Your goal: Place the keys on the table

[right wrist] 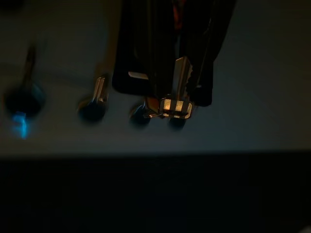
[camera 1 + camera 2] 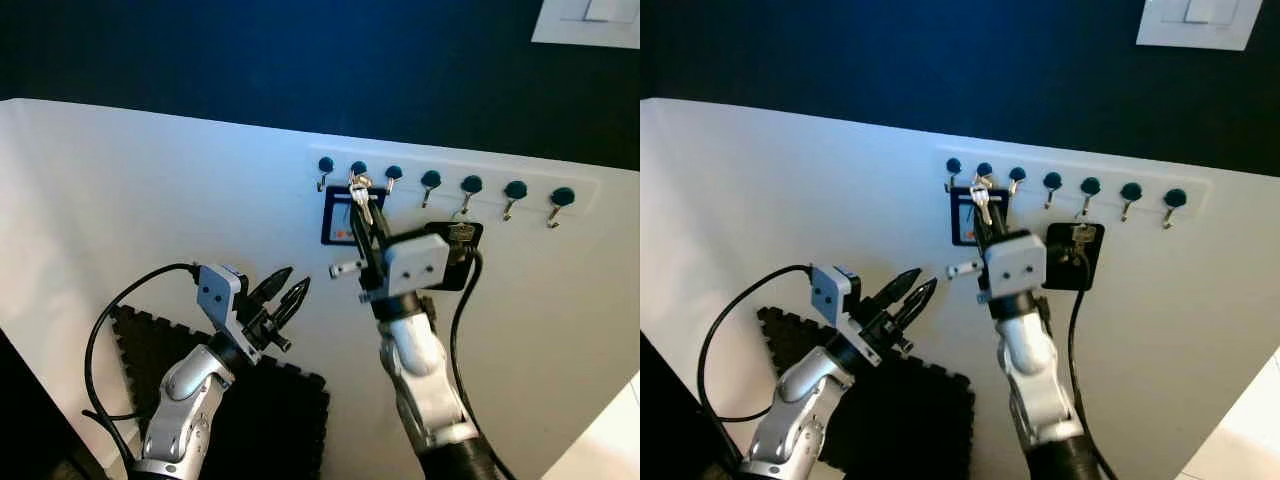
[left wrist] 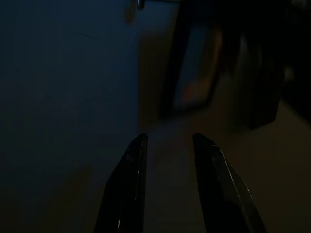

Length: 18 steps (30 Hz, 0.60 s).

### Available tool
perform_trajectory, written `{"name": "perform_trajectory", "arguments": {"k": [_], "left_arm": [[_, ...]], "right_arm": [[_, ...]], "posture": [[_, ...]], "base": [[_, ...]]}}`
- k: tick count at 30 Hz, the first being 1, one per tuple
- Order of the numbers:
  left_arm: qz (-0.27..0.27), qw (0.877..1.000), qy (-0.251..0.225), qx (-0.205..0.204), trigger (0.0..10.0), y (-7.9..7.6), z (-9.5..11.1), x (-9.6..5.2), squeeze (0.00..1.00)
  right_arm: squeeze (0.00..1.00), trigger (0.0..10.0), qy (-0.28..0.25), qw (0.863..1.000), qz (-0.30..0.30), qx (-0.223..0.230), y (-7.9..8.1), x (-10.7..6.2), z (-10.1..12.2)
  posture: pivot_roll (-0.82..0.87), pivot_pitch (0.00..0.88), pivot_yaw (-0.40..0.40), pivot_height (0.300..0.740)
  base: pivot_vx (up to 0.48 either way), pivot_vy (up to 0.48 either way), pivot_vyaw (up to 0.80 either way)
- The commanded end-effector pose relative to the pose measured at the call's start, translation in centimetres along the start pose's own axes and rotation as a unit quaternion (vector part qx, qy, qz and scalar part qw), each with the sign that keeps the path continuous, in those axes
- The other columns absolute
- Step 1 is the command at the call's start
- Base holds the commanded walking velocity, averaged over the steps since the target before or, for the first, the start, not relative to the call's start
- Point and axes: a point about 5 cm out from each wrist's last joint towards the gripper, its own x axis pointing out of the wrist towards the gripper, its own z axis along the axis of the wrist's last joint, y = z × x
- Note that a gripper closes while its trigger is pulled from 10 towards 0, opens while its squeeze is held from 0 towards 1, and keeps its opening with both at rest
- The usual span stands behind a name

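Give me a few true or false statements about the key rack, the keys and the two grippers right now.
1. The right gripper is up at the hook rack, jaws closed on the keys. True.
2. The left gripper holds a key. False: its jaws are apart, empty, below the rack.
3. The rack carries seven dark-knobbed hooks. True.
4. The keys lie on a table. False: they are at the second hook.
5. A black foam mat lies below. True.
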Motion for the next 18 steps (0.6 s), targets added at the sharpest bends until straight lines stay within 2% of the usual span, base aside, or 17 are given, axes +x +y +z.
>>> {"name": "perform_trajectory", "arguments": {"k": [1, 6, 13, 15, 18], "left_arm": [[-0.009, 1.0, -0.003, 0.004, 10.0, 0.0, 0.3, 0.0, 0.0], [-0.012, 1.0, 0.002, 0.004, 10.0, -0.1, 0.1, 0.1, 0.0], [-0.015, 1.0, 0.006, 0.006, 10.0, -0.1, 0.0, 0.2, 0.0], [-0.015, 1.0, 0.013, 0.008, 10.0, -0.1, -0.2, 0.1, 0.0], [-0.019, 0.999, 0.041, 0.009, 10.0, -0.2, -1.0, -0.2, 0.0]], "right_arm": [[0.0, 10.0, -0.003, 1.0, 0.002, 0.0, 0.2, -0.3, 0.3], [0.0, 10.0, 0.028, 1.0, -0.002, 0.0, 0.3, -1.8, -0.6], [0.0, 10.0, 0.055, 0.998, -0.009, -0.005, 0.0, -2.4, -1.5], [0.0, 10.0, 0.074, 0.997, -0.005, -0.008, 0.0, -2.8, -2.2], [0.0, 10.0, 0.14, 0.99, 0.011, -0.006, 0.0, -4.3, -4.4]], "posture": [[0.02, 0.063, 0.014, 0.74], [0.02, 0.066, 0.015, 0.74], [0.02, 0.063, 0.016, 0.74], [0.02, 0.063, 0.017, 0.74], [0.02, 0.063, 0.016, 0.74]], "base": [[0.0, 0.0, 0.0], [0.0, 0.0, 0.0], [0.0, 0.0, 0.0], [0.0, 0.0, 0.0], [0.0, 0.0, 0.0]]}}
